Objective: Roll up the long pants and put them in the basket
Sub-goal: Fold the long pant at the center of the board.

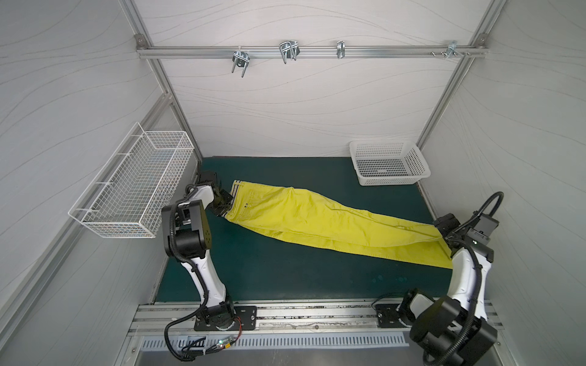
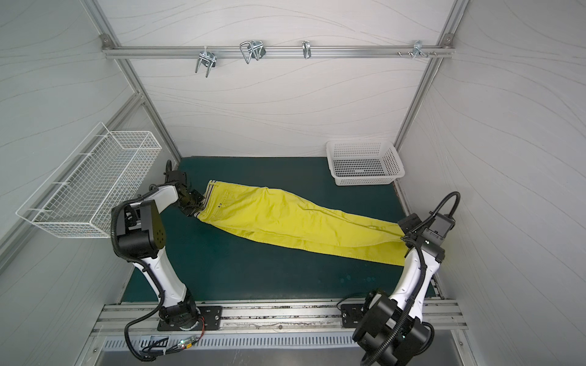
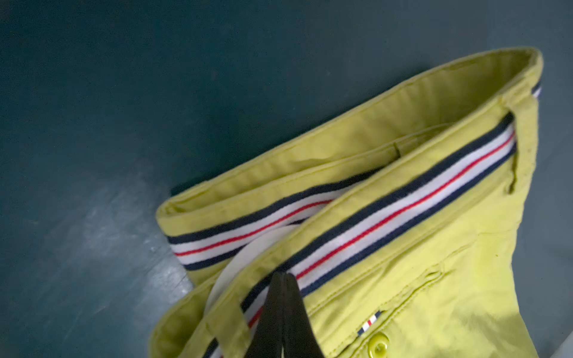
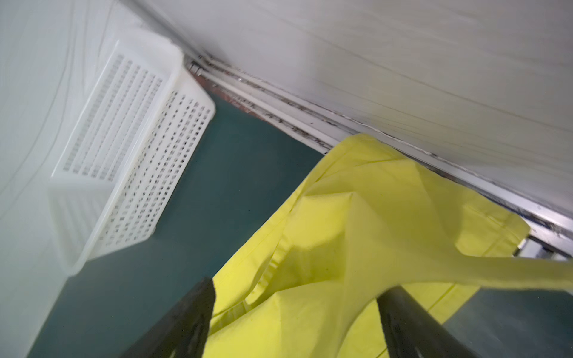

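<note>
Yellow-green long pants (image 1: 310,221) are what my left gripper (image 3: 282,277) has hold of. Its fingers are pressed together on the striped waistband (image 3: 403,198), pinching the top layer. Only the left wrist view gives me that detail. It also shows a thin red line down the middle of the white stripe and a yellow button (image 3: 379,343) close to the grip.

My right gripper (image 4: 300,285) stands spread wide, one dark finger (image 4: 186,319) on each side of the cloth. A flap of the leg is draped over one finger and nothing is clamped. In both top views the wrist covers these fingers, so I cannot read their spread from there.

The top views show the whole garment. It lies flat and slantwise on the green tabletop (image 1: 269,279), with the waistband near the left edge. The legs taper toward the right edge, where the hems (image 4: 483,229) reach the metal rail.

A white plastic basket (image 1: 390,180) sits in the far right corner, apart from the pants. A wire basket (image 1: 133,190) hangs on the left wall.
</note>
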Controlling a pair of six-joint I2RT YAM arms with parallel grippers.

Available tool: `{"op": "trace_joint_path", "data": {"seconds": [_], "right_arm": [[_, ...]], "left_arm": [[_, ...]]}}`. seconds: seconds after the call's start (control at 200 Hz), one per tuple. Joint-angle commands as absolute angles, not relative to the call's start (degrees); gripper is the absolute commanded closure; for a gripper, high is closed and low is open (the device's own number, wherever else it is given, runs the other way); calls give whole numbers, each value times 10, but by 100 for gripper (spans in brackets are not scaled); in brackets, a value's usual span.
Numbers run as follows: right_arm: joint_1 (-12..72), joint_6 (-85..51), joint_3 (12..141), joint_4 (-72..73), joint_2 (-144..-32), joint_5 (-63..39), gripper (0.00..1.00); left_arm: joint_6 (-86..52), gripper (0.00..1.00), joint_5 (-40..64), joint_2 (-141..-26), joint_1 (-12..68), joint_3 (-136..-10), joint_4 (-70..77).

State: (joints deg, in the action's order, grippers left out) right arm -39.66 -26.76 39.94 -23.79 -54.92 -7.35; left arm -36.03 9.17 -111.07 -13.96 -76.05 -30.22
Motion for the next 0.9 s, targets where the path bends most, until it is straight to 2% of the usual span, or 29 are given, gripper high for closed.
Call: {"op": "trace_joint_path", "data": {"seconds": [0.0, 0.345, 0.435, 0.51, 0.896], "right_arm": [[-425, -286, 383, -251, -522, -92, 9], [-420, -316, 381, -153, -518, -235, 9], [-408, -310, 381, -154, -506, -236, 9], [-406, -314, 373, -146, -494, -246, 1], [-395, -331, 377, -167, -464, -275, 1]], "left_arm": [[-347, 100, 72, -1104, -142, -783, -324], [-349, 100, 73, -1103, -157, -783, -326], [-350, 100, 76, -1104, -158, -781, -324], [-352, 100, 79, -1106, -158, -779, -321], [-362, 100, 97, -1108, -161, -780, -315]]}}
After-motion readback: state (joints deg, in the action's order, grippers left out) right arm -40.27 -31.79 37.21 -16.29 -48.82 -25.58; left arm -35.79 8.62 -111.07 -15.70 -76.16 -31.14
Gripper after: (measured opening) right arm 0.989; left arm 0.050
